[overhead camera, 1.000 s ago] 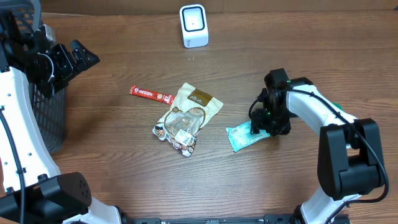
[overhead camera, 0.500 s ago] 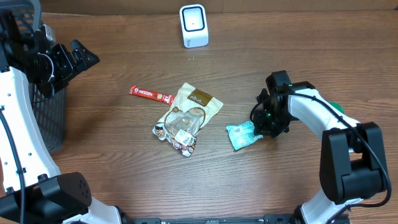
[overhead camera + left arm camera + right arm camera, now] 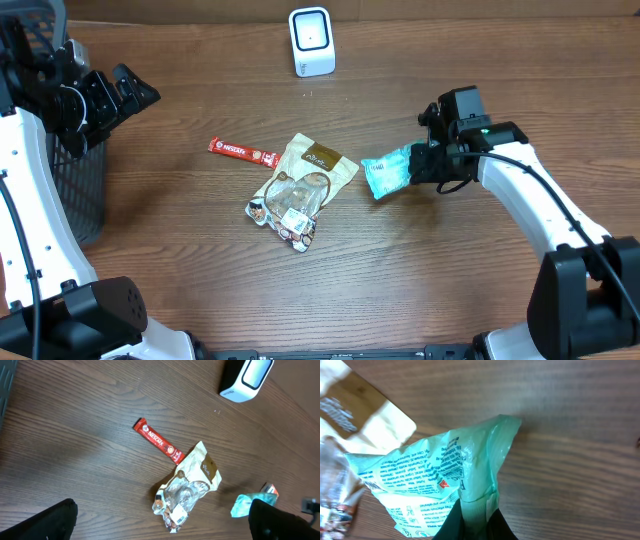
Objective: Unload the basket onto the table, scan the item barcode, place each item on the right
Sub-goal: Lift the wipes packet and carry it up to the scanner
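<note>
My right gripper (image 3: pixel 430 165) is clamped on one end of the teal packet (image 3: pixel 388 172), holding it right of centre in the overhead frame, just beside the brown snack pouch (image 3: pixel 305 185). My left gripper (image 3: pixel 135 98) stands with its jaws wide apart at the upper left, by the black basket (image 3: pixel 85 190). The white scanner (image 3: pixel 311 41) sits at top centre.
</note>
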